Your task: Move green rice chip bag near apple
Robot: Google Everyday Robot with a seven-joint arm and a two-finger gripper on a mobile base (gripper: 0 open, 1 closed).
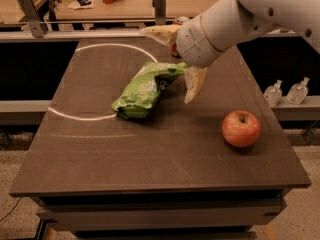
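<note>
The green rice chip bag (pixel 145 90) lies crumpled on the dark table (pixel 150 154), left of centre, its long axis running from front left to back right. The apple (pixel 241 128), red-orange with a stem dimple, sits near the table's right edge. My gripper (pixel 166 66) hangs over the bag's right end with its pale fingers spread wide: one finger (pixel 193 84) points down just right of the bag, the other (pixel 160 33) reaches out behind it. The gripper holds nothing. The bag and the apple are well apart.
A red soda can (pixel 173 49) stands at the back of the table, mostly hidden behind my arm. A white circle line (pixel 75 116) is drawn on the table's left half. Two small bottles (pixel 287 91) stand on a ledge to the right.
</note>
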